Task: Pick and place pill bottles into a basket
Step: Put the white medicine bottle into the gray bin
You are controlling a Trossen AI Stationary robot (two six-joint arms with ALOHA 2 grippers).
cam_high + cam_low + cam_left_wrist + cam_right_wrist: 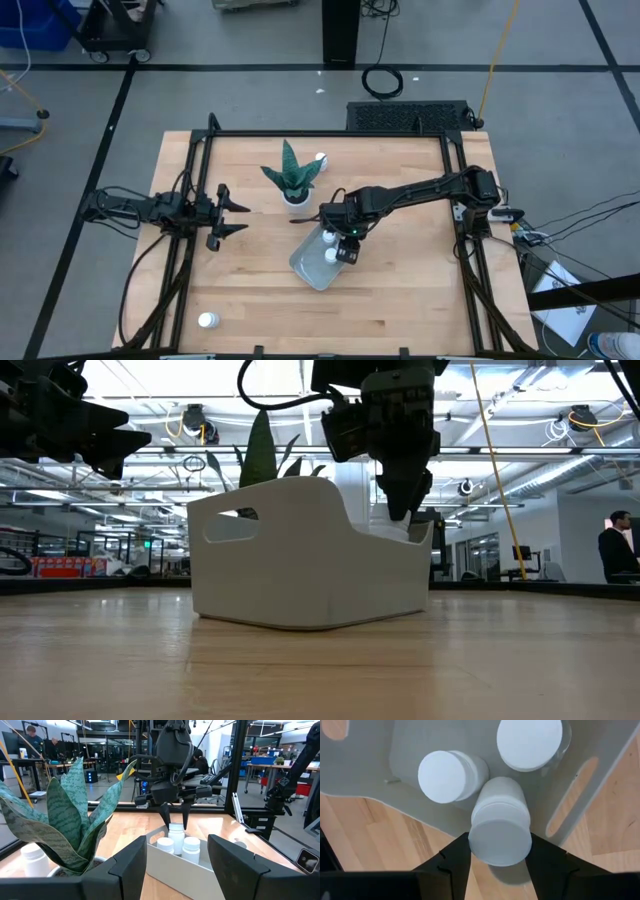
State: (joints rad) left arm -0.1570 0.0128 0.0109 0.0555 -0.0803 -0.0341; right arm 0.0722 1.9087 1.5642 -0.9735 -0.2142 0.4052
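Around a pill bottle [500,834] in the basket [305,265], right fingers [451,860] part open, left fingers [235,207] released, basket floor partly hidden.

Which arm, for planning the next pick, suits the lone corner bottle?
Left. The left gripper is open, empty and on the corner bottle's side; the right gripper is part open around another bottle in the basket.
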